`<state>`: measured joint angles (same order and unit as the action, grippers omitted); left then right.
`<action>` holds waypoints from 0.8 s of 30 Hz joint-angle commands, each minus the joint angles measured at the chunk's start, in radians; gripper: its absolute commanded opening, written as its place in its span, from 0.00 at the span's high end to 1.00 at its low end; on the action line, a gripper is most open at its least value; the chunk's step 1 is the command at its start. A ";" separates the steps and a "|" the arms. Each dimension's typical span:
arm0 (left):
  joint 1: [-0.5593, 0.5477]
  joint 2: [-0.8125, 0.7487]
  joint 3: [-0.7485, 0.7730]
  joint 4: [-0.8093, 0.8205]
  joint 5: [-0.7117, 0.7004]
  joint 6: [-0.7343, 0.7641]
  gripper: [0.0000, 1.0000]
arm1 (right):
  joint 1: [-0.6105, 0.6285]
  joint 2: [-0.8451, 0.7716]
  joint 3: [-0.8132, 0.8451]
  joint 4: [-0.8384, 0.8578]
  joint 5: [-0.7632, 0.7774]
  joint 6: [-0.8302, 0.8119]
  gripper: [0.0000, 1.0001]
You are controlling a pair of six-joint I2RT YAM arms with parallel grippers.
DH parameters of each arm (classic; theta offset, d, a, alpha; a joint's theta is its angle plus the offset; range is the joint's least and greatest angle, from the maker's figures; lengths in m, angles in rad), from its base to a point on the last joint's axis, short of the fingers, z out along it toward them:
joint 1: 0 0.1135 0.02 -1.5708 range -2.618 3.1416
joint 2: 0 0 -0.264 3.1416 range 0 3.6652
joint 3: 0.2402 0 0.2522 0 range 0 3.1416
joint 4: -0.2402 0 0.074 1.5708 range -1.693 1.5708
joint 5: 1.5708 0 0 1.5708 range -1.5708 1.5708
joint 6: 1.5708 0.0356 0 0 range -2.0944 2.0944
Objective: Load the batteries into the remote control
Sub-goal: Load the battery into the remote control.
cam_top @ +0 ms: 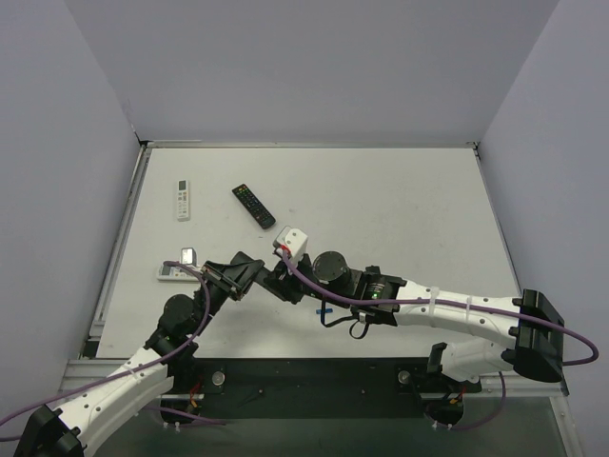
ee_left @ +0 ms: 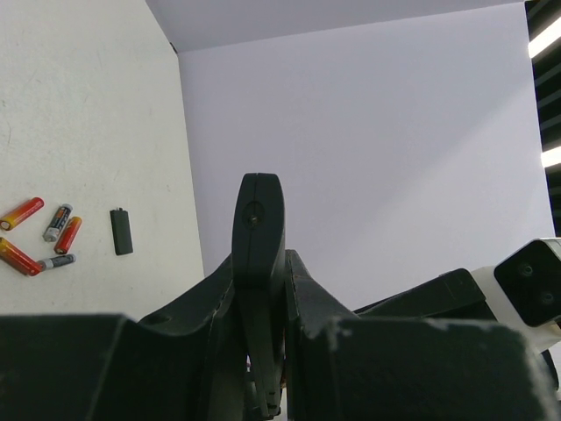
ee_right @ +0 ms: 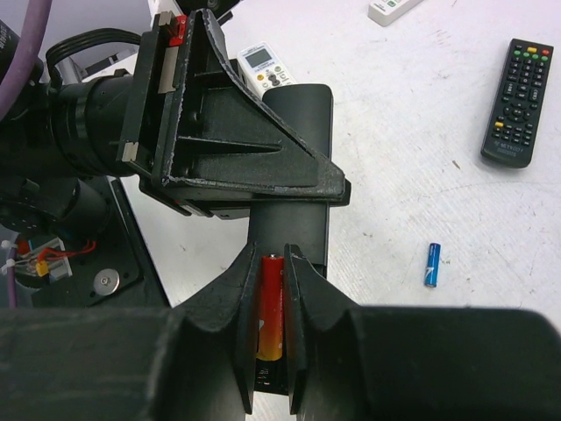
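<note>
Right claw [ee_right: 271, 256] pinched shut on a red-orange battery [ee_right: 270, 309] over the near end of the black remote [ee_right: 301, 110], left claw [ee_left: 261, 279] clamped on that remote; risk: skewed push jams the cell, or it slips free.

I take the remote control [ee_right: 294, 114] as my mark, a battery [ee_right: 270, 307] over one end of it, loose battery [ee_right: 431, 265] in front and to the right of it, buttoned remote [cam_top: 253, 206] farther behind, white remote [cam_top: 174, 273] to its left, second white remote [cam_top: 183, 200] behind and left of it
</note>
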<state>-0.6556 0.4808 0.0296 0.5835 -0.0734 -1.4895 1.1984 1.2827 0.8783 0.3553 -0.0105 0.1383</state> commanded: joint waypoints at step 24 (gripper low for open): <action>-0.004 -0.044 -0.045 0.064 -0.019 -0.022 1.00 | 0.007 0.001 -0.027 0.047 -0.005 0.032 0.92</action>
<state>-0.6556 0.4595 0.0296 0.5774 -0.0841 -1.4971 1.1995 1.2846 0.8600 0.3824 -0.0166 0.1596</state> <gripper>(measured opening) 0.256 0.092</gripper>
